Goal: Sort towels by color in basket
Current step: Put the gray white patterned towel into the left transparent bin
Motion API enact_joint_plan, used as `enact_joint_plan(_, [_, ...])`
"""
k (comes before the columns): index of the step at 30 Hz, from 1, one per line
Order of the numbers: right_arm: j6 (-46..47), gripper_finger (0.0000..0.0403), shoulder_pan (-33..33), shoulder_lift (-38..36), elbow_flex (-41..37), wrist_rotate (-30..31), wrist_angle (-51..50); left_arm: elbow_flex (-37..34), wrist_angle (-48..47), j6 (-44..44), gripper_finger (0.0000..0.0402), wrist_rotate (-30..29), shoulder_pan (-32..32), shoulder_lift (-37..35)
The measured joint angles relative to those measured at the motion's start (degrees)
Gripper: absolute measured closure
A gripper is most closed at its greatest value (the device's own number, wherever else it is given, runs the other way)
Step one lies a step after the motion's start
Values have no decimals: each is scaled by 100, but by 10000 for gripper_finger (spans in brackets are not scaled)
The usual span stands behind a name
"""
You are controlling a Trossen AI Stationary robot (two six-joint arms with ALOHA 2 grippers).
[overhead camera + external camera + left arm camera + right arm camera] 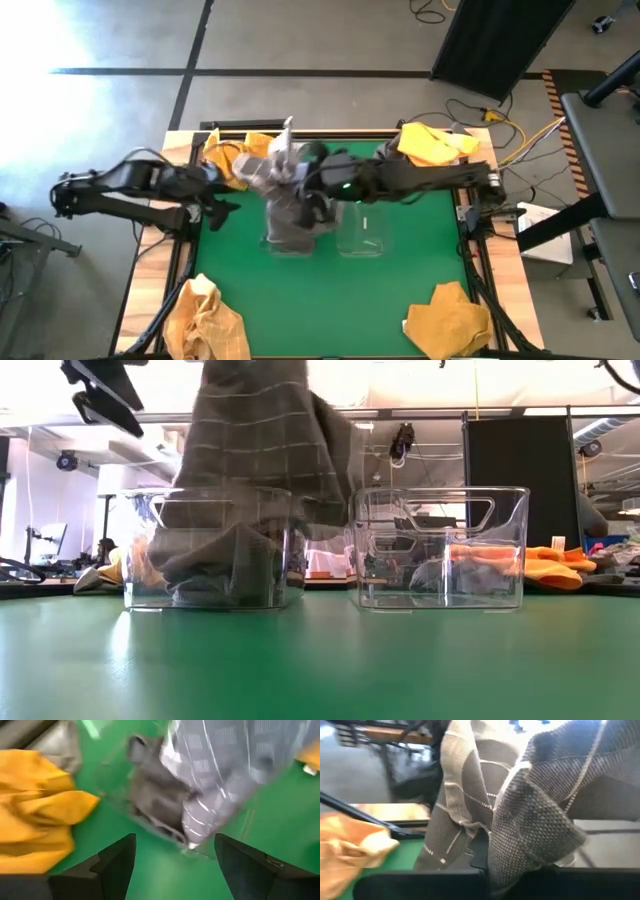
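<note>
Bins (437,547), two clear, right fingers (485,855) pinching grey towel (262,440) above one, left fingers (116,865) spread, four yellow towels (206,322).

The counter (330,290) is bright green, edged in pale wood; the hanging towel (265,450) is grey-brown with a thin pale grid of lines; the towel in the left bin (215,565) looks plain darker grey, though blur may hide a pattern; both bins (440,545) are clear; mustard-yellow towels lie at 7 o'clock (205,320), 5 o'clock (450,320), 1 o'clock (435,143) and 11 o'clock (232,155); both arms (130,185) are black.
</note>
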Motion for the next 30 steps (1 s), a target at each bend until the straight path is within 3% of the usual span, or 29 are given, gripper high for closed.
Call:
enact_joint_plan(7, [837, 390, 13, 913, -4, -1290, 2112, 328, 199, -246, 147, -154, 0, -716])
enact_joint_plan(11, [1489, 390, 13, 1221, -53, -1652, 2386, 287, 368, -333, 147, -143, 0, -996])
enact_joint_plan(20, [2347, 390, -11, 1170, -834, -1505, 4282, -17, 559, -224, 147, -143, 0, -1162])
enact_joint_plan(26, [2391, 390, -54, 575, -2212, -568, 5623, -131, 814, -177, 147, -143, 0, -1167])
enact_joint_plan(30, [2889, 390, -118, 387, -3125, -377, 6584, -152, 1063, -122, 147, -143, 0, -1102])
